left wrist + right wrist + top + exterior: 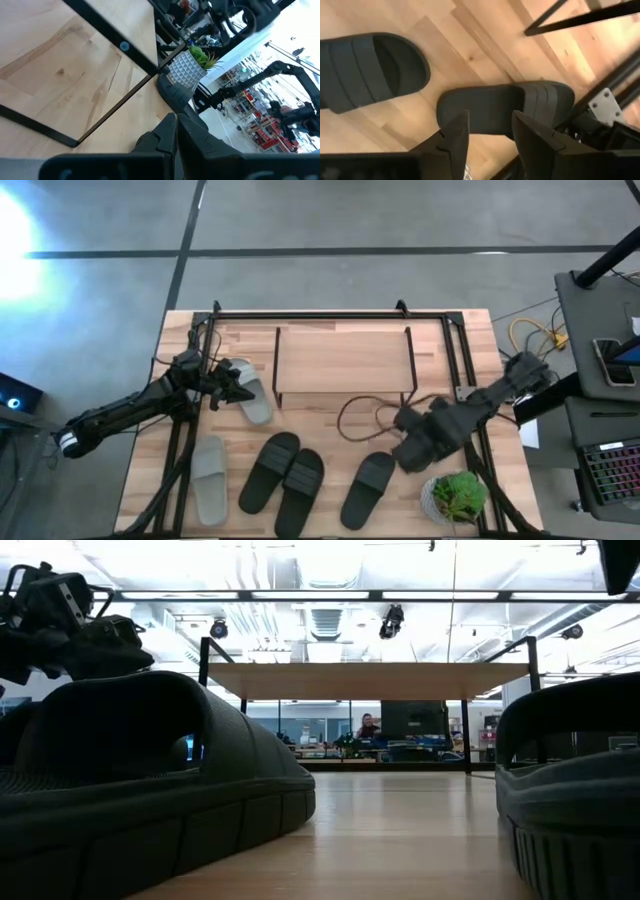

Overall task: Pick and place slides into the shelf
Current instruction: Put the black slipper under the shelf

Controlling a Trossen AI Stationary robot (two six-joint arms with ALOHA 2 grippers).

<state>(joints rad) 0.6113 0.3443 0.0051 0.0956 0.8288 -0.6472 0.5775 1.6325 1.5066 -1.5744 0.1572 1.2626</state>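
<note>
Operator, your wooden table [330, 430] fills the middle of the high view, and the shelf [342, 358] stands at its twelve o'clock end, a light wood board on thin black legs with nothing on top of it. Your left arm reaches in from nine o'clock; the left gripper [236, 385] has its fingers pressed together and is raised over a light grey slide [252, 391] just off the shelf's nine o'clock corner; whether it holds that slide cannot be told. Your right arm comes in from three o'clock, and the right gripper [408, 450] hangs above the board at about five o'clock of the shelf, fingers [454, 136] parted to a medium gap with nothing between them. In the right wrist view a black slide [507, 107] lies on the wood directly beyond those fingers, free of them, with another black slide [367, 70] beside it. Along the six o'clock edge you have a second light grey slide [209, 479], a touching pair of black slides [284, 477] and a single black slide [368, 489]. A small potted plant [455, 498] in a white faceted pot sits at five o'clock. No brand, label or legible writing shows on the slides or shelf.
</note>
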